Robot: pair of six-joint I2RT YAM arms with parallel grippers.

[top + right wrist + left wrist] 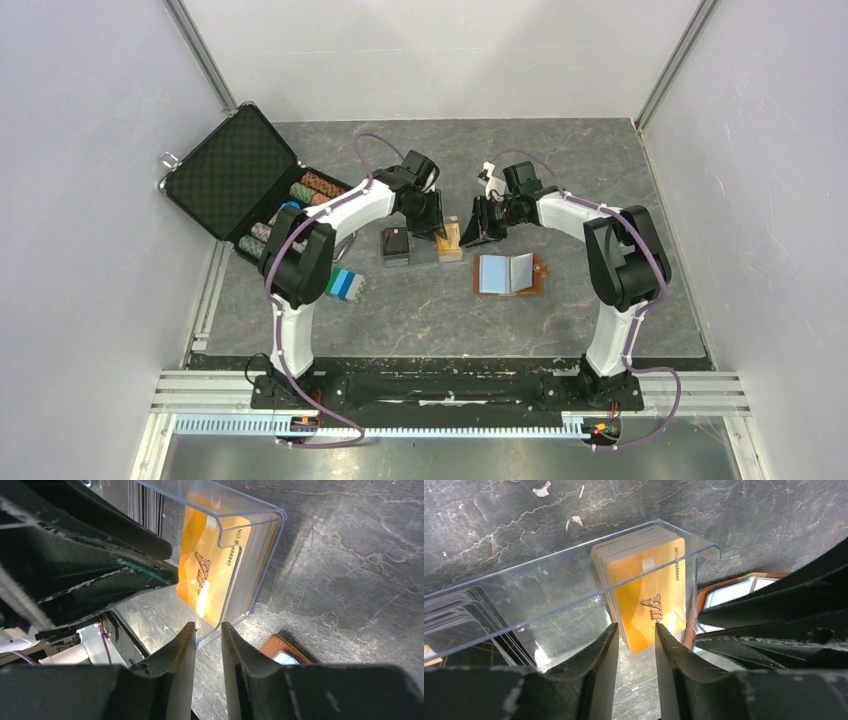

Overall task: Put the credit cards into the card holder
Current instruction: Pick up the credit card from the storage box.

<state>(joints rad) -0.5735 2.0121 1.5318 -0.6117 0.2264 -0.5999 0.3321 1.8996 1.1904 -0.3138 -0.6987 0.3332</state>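
A stack of orange credit cards [451, 243] stands in one end of a clear plastic tray [549, 595]. Dark cards [395, 245] stand at its other end. My left gripper [440, 222] hangs over the orange stack [644, 595]. In the left wrist view the left gripper [636, 632] has a narrow gap, with the front card's lower corner between the tips. My right gripper [470, 228] is at the tray's right end. In the right wrist view the right gripper [206, 630] is closing on the tray's rounded corner [260, 555]. The brown card holder [508, 272] lies open, pale blue inside up.
An open black foam-lined briefcase [235, 170] with poker chips stands at the far left. A blue-green-white striped block [345, 285] lies by the left arm. The right arm [774, 620] crowds the left wrist view. The holder's edge shows near the right fingers [280, 650].
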